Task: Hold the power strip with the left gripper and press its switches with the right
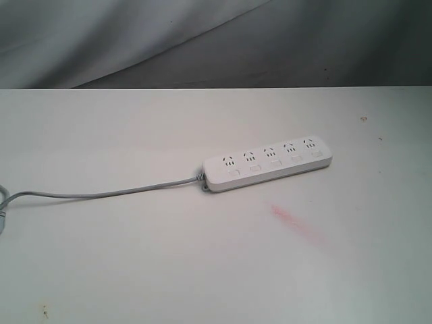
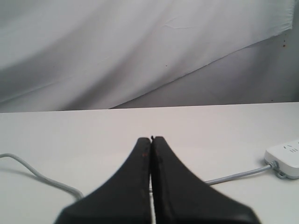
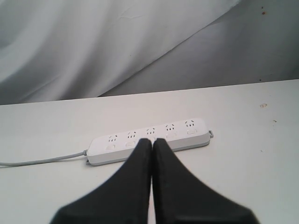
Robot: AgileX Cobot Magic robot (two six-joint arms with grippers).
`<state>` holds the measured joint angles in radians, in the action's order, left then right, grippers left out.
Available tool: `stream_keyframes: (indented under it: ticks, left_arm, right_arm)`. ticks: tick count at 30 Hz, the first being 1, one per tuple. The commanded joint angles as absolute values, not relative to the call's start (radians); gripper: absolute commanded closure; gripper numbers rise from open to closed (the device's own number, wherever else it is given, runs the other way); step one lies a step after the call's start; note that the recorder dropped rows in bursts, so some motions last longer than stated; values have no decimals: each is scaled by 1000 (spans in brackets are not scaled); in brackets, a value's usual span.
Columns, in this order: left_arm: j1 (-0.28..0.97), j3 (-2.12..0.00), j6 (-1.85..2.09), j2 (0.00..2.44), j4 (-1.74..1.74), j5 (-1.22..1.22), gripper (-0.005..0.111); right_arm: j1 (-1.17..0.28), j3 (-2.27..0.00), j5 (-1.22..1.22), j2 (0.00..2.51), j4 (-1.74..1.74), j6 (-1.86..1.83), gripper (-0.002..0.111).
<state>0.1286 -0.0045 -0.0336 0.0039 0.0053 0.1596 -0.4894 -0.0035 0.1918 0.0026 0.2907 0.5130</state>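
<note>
Exterior view showed us the long flat white plastic power strip lying alone on the white counter, right of middle, its thin grey cord trailing off to the left. Neither arm reached into that view. Our black left gripper had its jaws pressed together on nothing, well short of the strip's cord end. Our black right gripper was likewise closed and empty, well apart from the row of five small white switches. We judged the task unstarted: the holding and the pressing were both left to do.
</note>
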Motion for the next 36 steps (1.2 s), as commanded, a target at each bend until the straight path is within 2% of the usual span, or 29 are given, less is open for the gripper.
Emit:
stream_keyframes:
  ticks: [1, 7, 18, 36]
  left_arm:
    - [127, 0, -44, 0, 6, 159, 107]
    - [127, 0, -44, 0, 6, 159, 107]
    - [127, 0, -44, 0, 6, 159, 107]
    - [127, 0, -44, 0, 6, 159, 107]
  right_arm:
    - [-488, 0, 192, 0, 287, 502, 108]
    - [-488, 0, 192, 0, 287, 502, 108]
    - [-317, 0, 192, 0, 355, 452, 108]
    - [-317, 0, 170, 0, 320, 370, 108]
